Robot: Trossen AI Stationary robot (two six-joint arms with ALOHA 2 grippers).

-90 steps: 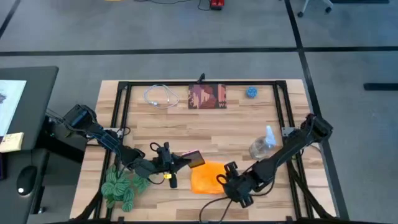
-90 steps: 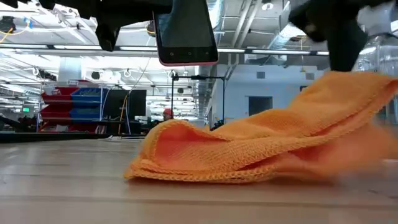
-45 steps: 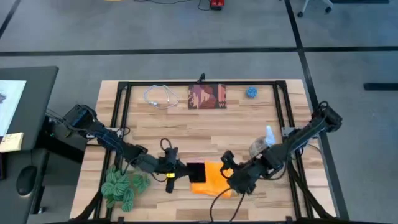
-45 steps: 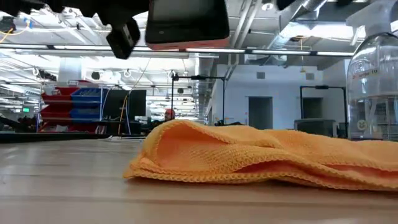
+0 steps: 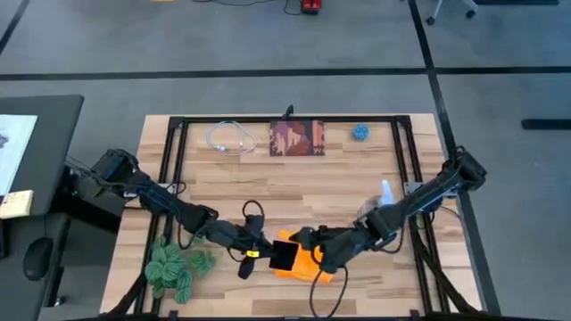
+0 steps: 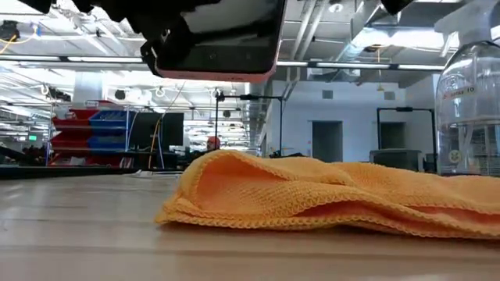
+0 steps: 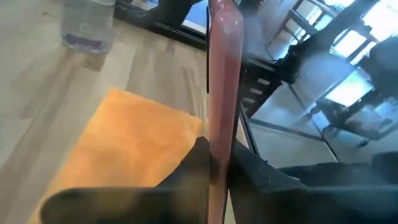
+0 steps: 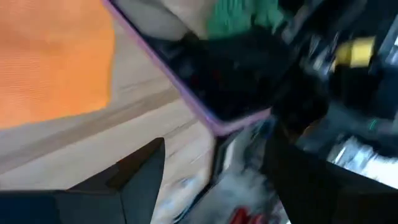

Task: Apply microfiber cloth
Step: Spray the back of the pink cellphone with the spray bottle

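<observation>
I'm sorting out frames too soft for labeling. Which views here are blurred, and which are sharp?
Right wrist view: heavily smeared, the phone and the microfiber cloth have soft edges. Left wrist view: the near left hand is out of focus, the cloth fairly clear. Low view: cloth weave crisp, the spray bottle clear. High view: evenly lit and sharp.

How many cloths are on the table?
1. The orange microfiber cloth lies crumpled at the table's near edge, between the two arms, partly under the phone held above it. Nothing shows another cloth.
</observation>
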